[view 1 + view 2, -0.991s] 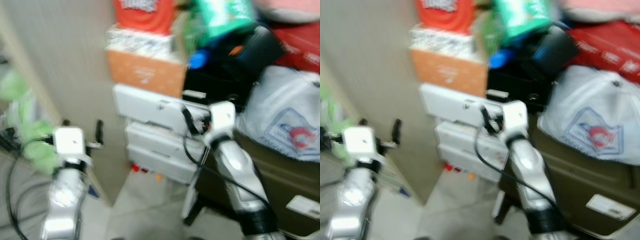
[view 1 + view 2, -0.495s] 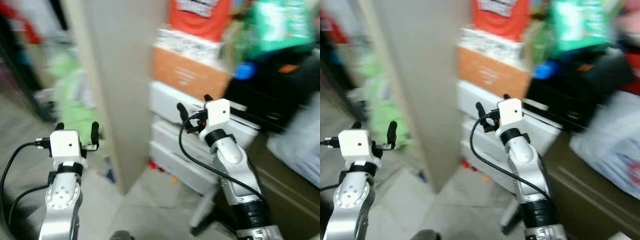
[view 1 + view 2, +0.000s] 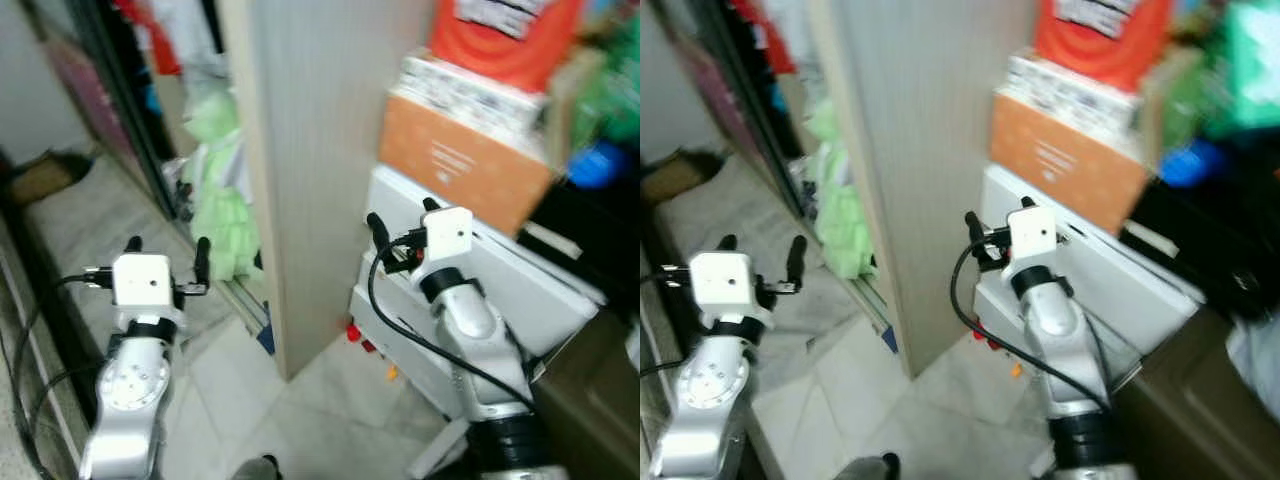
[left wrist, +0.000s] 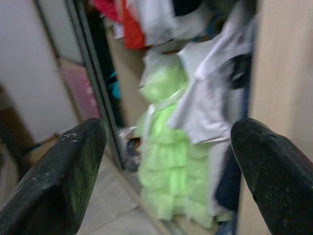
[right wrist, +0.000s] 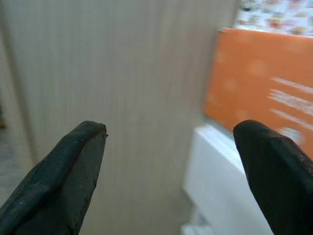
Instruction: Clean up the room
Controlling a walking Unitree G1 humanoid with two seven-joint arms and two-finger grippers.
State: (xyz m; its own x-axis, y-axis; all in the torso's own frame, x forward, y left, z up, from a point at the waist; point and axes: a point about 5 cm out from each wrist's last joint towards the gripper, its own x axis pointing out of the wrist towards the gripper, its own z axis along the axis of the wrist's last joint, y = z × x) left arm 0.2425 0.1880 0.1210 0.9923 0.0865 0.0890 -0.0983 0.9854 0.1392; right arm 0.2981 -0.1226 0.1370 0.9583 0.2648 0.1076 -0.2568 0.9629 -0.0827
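Honestly, cleanup looks like it's barely getting going here, as far as I can judge. Nothing is being carried and the mess is sitting all over.

Going left to right: there's a dark sliding door track (image 3: 150,170) on the far left, then a frilly green dress (image 3: 222,215) hanging low in the open closet with white clothes (image 4: 215,107) beside it. The left gripper (image 3: 168,258) is hovering in front of that closet, fingers spread wide, holding nothing and touching nothing. Next comes the beige wardrobe panel (image 3: 310,150). Just right of it the right gripper (image 3: 400,222) is hanging in the air near the white drawers (image 3: 560,300), also wide open and empty. Stacked on those drawers are an orange box (image 3: 460,165) and a patterned box (image 3: 465,95), with more blurry clutter piling up at the far right.

A few small bits are lying on the tile floor (image 3: 330,410) by the panel's foot, too blurry to name.
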